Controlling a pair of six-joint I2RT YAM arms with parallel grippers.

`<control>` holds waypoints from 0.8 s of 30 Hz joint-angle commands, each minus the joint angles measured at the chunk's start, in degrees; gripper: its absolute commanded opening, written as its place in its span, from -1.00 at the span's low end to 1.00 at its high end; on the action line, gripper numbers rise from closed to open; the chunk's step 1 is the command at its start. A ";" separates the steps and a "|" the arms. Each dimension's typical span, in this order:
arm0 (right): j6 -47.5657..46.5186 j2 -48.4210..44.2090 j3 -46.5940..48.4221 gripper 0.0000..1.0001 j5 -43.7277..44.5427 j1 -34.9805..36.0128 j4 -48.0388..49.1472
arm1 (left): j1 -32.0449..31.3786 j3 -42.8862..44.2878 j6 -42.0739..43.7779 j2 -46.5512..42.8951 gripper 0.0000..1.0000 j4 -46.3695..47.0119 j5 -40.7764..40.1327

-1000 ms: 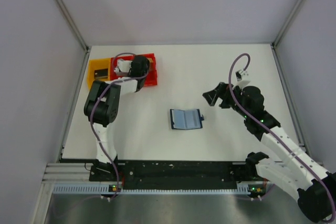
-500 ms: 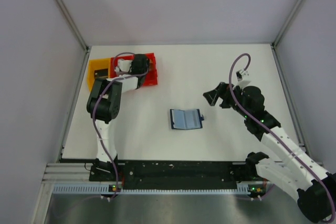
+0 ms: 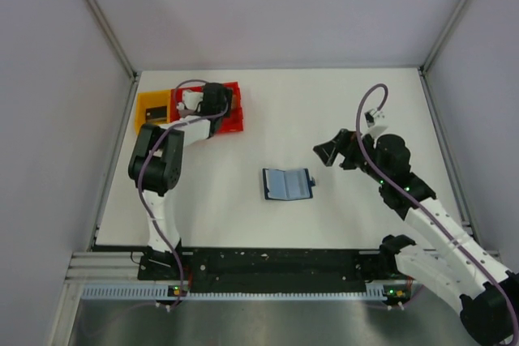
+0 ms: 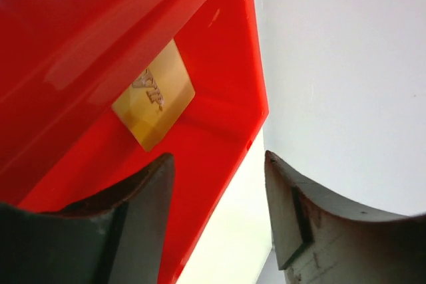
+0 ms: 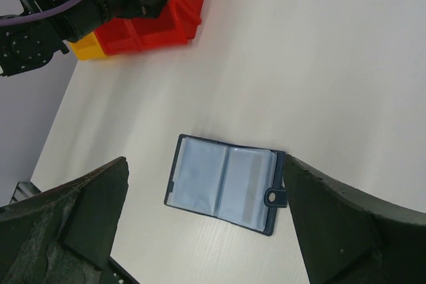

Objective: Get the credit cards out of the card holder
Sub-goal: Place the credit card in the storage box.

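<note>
Card holder (image 3: 287, 184) open flat, gold card (image 4: 154, 100) in red bin (image 4: 223, 58)

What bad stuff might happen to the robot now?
The left gripper hangs open straddling the red bin's wall, so a careless move might knock the bin and jolt the gold card inside. The card holder lies open and flat with nothing holding it; the open right gripper above might just push it across the table.
</note>
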 commanded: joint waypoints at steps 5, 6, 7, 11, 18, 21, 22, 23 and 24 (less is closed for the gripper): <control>0.29 -2.38 3.82 0.94 -3.24 -0.87 -3.21 | 0.17 -11.18 -0.11 -14.73 0.34 -2.22 7.24; -0.06 -1.85 4.26 0.94 -4.20 -0.87 -3.91 | 0.00 -13.19 0.50 -16.83 0.34 -1.70 8.30; -0.32 -0.80 4.61 0.94 -5.34 -0.87 -4.53 | -0.44 -15.13 1.64 -19.46 0.34 -1.52 8.92; -1.64 3.07 6.11 0.93 -11.05 -0.96 -6.65 | -2.55 -21.29 8.58 -28.70 0.34 -2.31 12.34; -3.05 10.53 6.72 0.75 -15.46 0.61 -6.73 | -9.05 -26.31 25.45 -39.34 0.30 -7.05 23.40; -3.49 14.31 7.51 0.67 -14.41 3.07 -6.21 | -13.18 -26.40 32.65 -40.93 0.27 -9.60 27.45; -3.67 15.72 7.69 0.65 -13.80 3.86 -5.95 | -14.67 -26.22 34.68 -41.02 0.20 -10.39 29.03; -3.67 17.12 7.95 0.64 -13.18 4.48 -5.60 | -15.81 -26.05 36.26 -41.02 0.15 -10.65 30.70; -3.49 18.27 8.13 0.59 -12.91 5.10 -5.24 | -16.96 -26.13 38.02 -40.85 0.14 -10.66 32.37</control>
